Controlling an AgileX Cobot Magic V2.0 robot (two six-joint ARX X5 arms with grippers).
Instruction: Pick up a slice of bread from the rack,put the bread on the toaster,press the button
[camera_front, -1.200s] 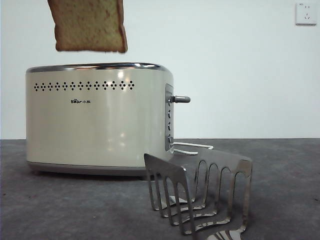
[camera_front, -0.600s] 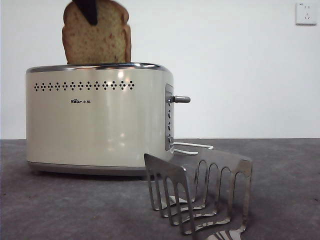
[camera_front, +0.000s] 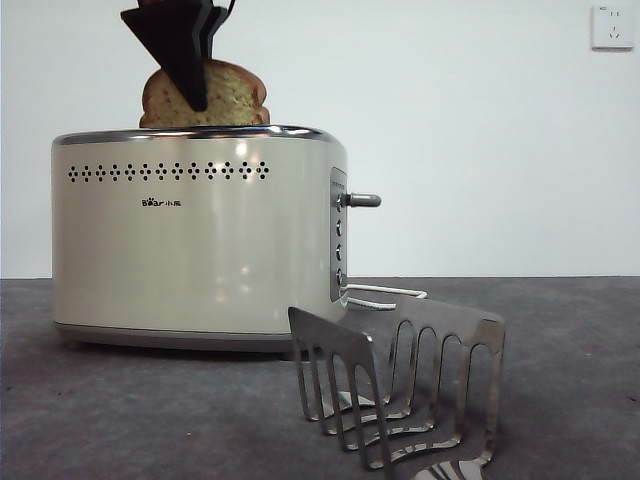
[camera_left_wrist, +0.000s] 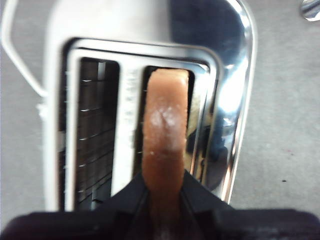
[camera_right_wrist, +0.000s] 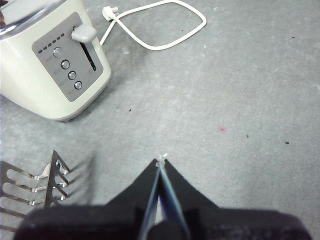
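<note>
Cream toaster — tan, brown-crusted slice of bread.

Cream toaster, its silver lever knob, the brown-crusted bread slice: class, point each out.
cream toaster (camera_front: 190, 250), front view, side wall.
silver lever knob (camera_front: 364, 199), front view, its shaft.
brown-crusted bread slice (camera_left_wrist: 164, 130), left wrist view, top crust.

- A black two-jawed gripper clamps a domed, tan, brown-crusted slice of bread.
- The slice stands partly sunk into a cream, chrome-rimmed toaster.
- A shiny steel toast rack stands nearer the camera.
</note>
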